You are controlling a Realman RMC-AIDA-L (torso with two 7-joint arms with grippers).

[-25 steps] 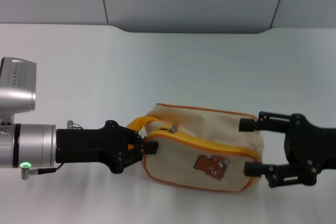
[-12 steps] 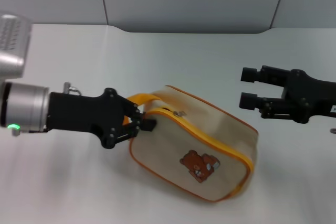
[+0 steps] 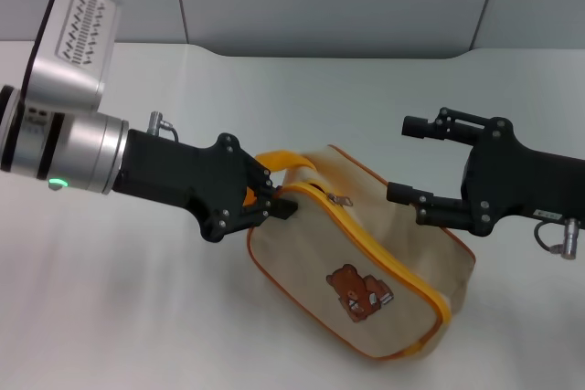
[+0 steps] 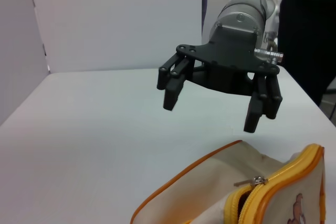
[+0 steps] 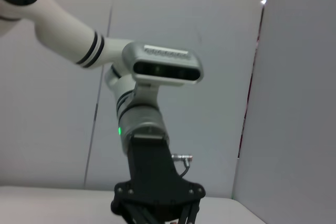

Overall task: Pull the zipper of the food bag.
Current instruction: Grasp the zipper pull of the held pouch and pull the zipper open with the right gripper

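while the head view looks down on the white bench (image 3: 274,107), the food bag (image 3: 366,271) lies tilted near the middle, its near-right corner low and its left end raised. the left gripper (image 3: 270,203) is clenched on that left end, right by the yellow strap handle (image 3: 279,163). the zipper (image 3: 384,248) runs as a yellow band from the left end toward the near right, with its small silver pull tab (image 3: 342,200) close to the left end, so the track looks almost wholly closed. the right gripper (image 3: 409,160) hovers released to the right of the bag's far edge, fingers spread, close to the tab but apart from it.

from the left wrist view, the pull tab (image 4: 251,181) sticks out from the yellow track (image 4: 273,184) at the bag's (image 4: 199,192) top edge, and the right gripper (image 4: 210,106) hangs above it, empty and spread.

from the right wrist view, only the left arm and the back of the left gripper (image 5: 157,203) show; the bag is out of sight there.

i judge the bag soft and light: canvas that sags and twists when tugged, so the held end needs a firm anchor. the tab is small, thin metal, likely slippery; pinch it flat near its base and draw along the track.
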